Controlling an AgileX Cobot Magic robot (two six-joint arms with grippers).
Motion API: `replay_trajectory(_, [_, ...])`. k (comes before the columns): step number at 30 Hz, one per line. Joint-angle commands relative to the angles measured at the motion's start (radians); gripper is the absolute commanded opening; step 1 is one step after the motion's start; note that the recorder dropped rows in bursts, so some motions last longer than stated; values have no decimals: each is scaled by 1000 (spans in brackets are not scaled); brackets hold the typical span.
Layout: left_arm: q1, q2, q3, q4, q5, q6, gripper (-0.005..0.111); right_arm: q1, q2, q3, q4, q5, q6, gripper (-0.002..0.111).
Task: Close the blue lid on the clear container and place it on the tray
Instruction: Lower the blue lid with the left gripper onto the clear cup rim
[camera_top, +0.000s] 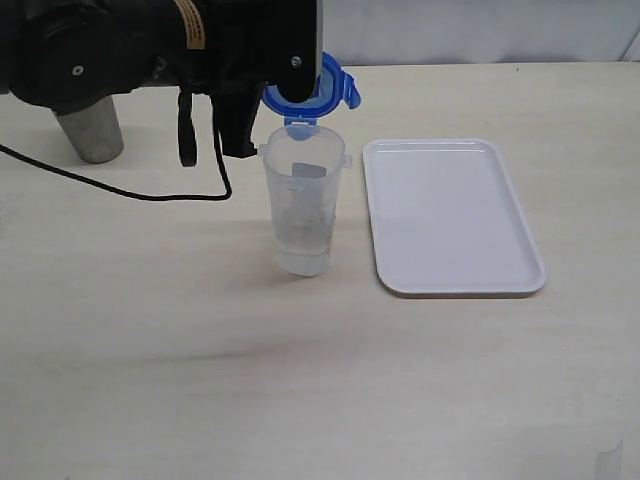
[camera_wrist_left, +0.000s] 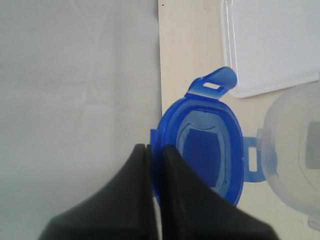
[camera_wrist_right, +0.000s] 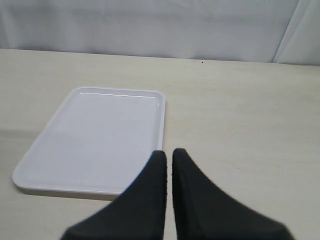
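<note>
In the exterior view, the black left gripper (camera_top: 296, 86) is clamped on a small roundish blue plastic lid (camera_top: 335, 86) with snap tabs. It holds the lid tilted above the far side of the rim of a tall, tapering clear plastic container (camera_top: 303, 205). The lid's lowest tab hangs right at that rim, but I cannot tell whether the two touch. The container stands upright on the pale wooden table (camera_top: 200, 350), just left of a flat white rectangular plastic tray (camera_top: 455, 215) with rounded corners, and apart from it. A dull steel cup (camera_top: 92, 135) stands at far left, partly behind the arm. A thin black cable (camera_top: 150, 194) hangs from the arm above the table.

In the left wrist view, the two black fingers (camera_wrist_left: 180, 190) are pressed together on the edge of the blue plastic lid (camera_wrist_left: 205, 150), whose hollow underside faces the camera. One of its tabs meets the rim of the open container (camera_wrist_left: 295, 150). A corner of the tray (camera_wrist_left: 275, 45) lies beyond.

In the right wrist view, the right gripper (camera_wrist_right: 168, 156) has its jaws together with nothing between them. It hangs over the table near one corner of the tray (camera_wrist_right: 95, 140).
</note>
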Motion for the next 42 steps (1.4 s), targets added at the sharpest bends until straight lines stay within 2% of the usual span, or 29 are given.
replay_trajectory(1, [-2, -30, 0, -29, 16, -21, 0, -3, -4, 3, 3, 2, 1, 4])
replay_trajectory(10, [-2, -32, 0, -33, 72, -44, 0, -3, -4, 3, 3, 2, 1, 4])
replay_trajectory(18, [-60, -32, 0, -49, 70, -44, 0, -3, -4, 3, 3, 2, 1, 4])
replay_trajectory(42, [-62, -32, 0, -51, 171, -42, 0, -3, -4, 3, 3, 2, 1, 4])
